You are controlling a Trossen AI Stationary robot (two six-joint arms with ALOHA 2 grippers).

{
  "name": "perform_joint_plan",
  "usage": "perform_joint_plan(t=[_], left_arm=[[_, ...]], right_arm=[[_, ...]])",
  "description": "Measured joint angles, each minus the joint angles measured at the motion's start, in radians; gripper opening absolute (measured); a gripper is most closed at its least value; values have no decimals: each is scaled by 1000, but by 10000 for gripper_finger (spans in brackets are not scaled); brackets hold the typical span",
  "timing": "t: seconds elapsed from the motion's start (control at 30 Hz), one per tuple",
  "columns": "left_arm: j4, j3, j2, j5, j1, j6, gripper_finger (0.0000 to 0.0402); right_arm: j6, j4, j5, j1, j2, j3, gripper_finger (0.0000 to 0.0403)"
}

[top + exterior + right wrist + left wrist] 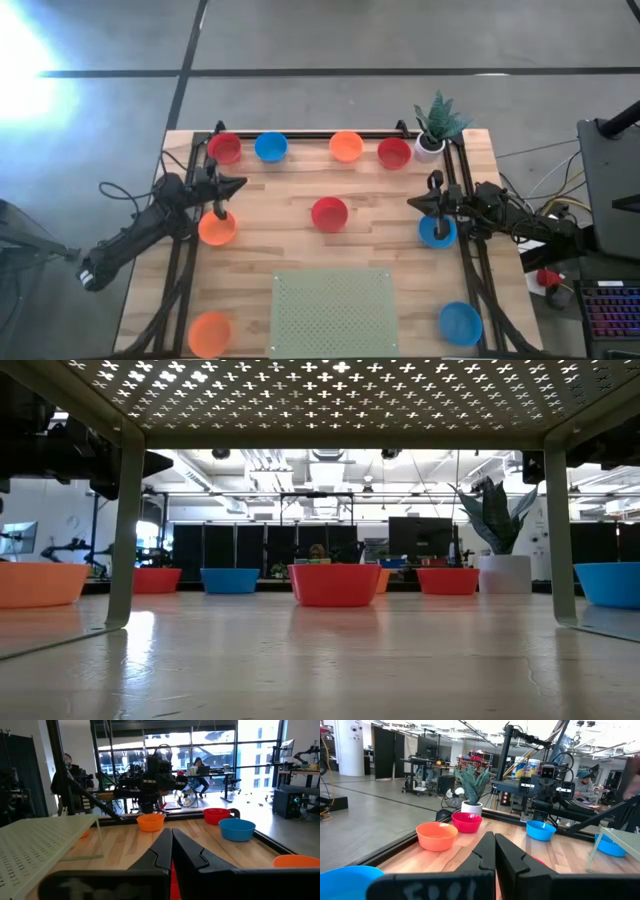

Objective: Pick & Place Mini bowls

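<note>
Well, I saw the mini bowls [329, 213] all sitting mouth-up — round, no long axis; left gripper [238, 184] and right gripper [412, 203] clamped shut, empty.

Wooden table [370, 250], perforated green stand [335, 312], white potted plant [436, 128] at far corner

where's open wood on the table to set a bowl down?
Free: the wood between the centre red bowl and the back row; also between it and the left orange bowl, and between it and the right blue bowl. Crowded: the back edge by the plant pot; the perforated stand fills front centre.
</note>
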Motion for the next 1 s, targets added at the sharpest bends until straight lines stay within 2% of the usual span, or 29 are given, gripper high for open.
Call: perform_joint_plan(t=[1.0], left_arm=[[0,0,0,0,0,0,0]], right_arm=[[0,0,0,0,0,0,8]])
